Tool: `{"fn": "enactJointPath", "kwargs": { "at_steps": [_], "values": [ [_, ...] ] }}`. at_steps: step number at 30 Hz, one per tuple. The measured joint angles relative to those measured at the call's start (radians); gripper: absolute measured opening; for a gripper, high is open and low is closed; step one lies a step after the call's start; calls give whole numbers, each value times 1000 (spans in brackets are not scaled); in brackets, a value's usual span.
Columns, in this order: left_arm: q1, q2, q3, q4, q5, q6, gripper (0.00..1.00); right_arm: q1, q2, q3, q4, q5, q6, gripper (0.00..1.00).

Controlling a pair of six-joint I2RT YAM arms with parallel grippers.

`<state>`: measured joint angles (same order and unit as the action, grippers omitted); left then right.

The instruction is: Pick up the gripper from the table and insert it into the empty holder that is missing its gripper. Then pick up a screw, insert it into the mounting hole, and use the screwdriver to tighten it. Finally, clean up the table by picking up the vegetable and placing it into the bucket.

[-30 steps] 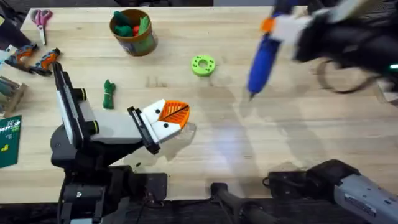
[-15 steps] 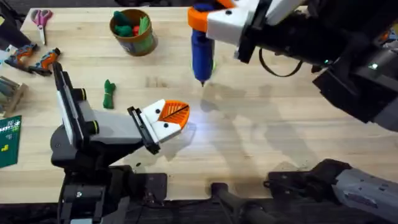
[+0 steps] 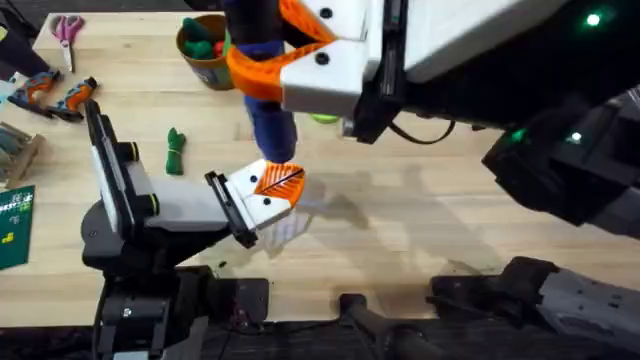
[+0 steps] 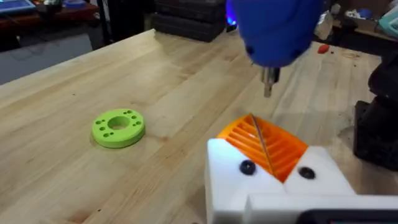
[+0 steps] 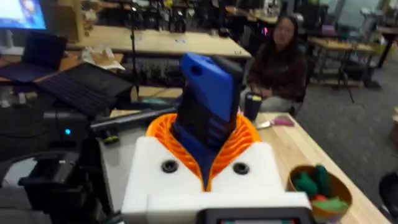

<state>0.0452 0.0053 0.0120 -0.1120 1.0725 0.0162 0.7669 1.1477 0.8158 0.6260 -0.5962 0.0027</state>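
Note:
My right gripper [image 3: 270, 50] hangs large under the overhead camera, shut on the blue screwdriver [image 3: 270, 120]. The right wrist view shows the screwdriver [image 5: 208, 106] clamped between the orange pads [image 5: 163, 130]. Its metal bit [image 4: 268, 81] hovers just above the orange tips of my left gripper [image 4: 261, 134]. That gripper [image 3: 283, 180] rests low over the table, tips pressed together, with two dark screw heads [image 4: 247, 167] in its white blocks. The dark green vegetable [image 3: 176, 150] lies on the table left of it. The bucket [image 3: 205, 55] stands at the back, partly covered by my right gripper. The orange gripper piece and its white holder are in view at the tip of my left gripper.
A lime-green ring [image 4: 118, 127] lies on the wood beyond my left gripper. Scissors [image 3: 67, 28] and orange-handled tools [image 3: 55, 95] sit at the far left, with a green board [image 3: 15, 225] at the left edge. The bucket [image 5: 317, 186] holds toy vegetables.
My right arm has swept left and up toward the camera with the screwdriver, from the far right to over my left gripper's tips. The left arm has not moved.

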Motion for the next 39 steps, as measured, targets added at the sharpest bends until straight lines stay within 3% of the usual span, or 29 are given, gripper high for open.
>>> {"fn": "enactJointPath", "kwargs": {
  "at_steps": [13, 39],
  "values": [
    [0, 0, 0, 0, 0, 0, 7, 119, 91, 0, 158, 0, -70, 28],
    [0, 0, 0, 0, 0, 0, 7, 127, 132, 0, 159, 0, -113, 28]
  ]
}}
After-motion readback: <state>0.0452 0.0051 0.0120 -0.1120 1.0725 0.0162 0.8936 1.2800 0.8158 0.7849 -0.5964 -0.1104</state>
